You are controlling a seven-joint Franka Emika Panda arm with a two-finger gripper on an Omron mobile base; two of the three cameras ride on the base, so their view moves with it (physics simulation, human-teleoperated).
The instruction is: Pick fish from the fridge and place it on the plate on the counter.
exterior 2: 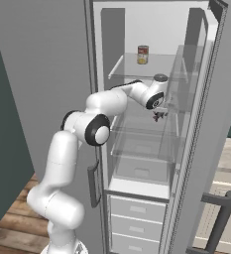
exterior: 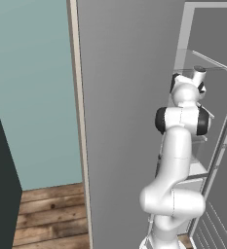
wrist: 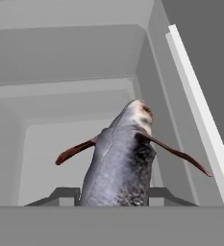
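**Inspector:** State the position of the fish (wrist: 120, 161) relative to the gripper (wrist: 114, 194).

**Assistant:** In the hand view the fish sits directly between the two dark fingertips (wrist: 63, 194), its grey body rising from them and running away from the camera. The long axis lies along the gripper's line of sight, pale end farthest out, thin reddish fins spread to either side. The jaws stand about half open, with the fish's body filling the gap; I judge it gripped, not merely touched.

**Inspector:** Location within the fridge (exterior 2: 151, 124)?

**Assistant:** From the right base view the gripper (exterior 2: 158, 116) is inside the open compartment, below the upper glass shelf (exterior 2: 137, 74) that carries a can (exterior 2: 143, 54), and above the lower clear shelves. A small dark shape hangs at the fingers there; too small to read further. Whether the fish rests on a shelf or is lifted off it, I cannot tell.

**Inspector:** Surroundings and clearance?

**Assistant:** Pale interior walls close in on three sides. The open door (exterior 2: 206, 124) stands to the right, with a bar handle (exterior 2: 218, 211) lower down. White drawers (exterior 2: 137, 213) sit below. The arm (exterior 2: 94, 126) reaches in from the left. A wood floor shows beside the fridge.

**Inspector:** Assessment?

**Assistant:** Withdrawal should run straight back out of the opening, keeping the shelf edge above and the door frame clear.
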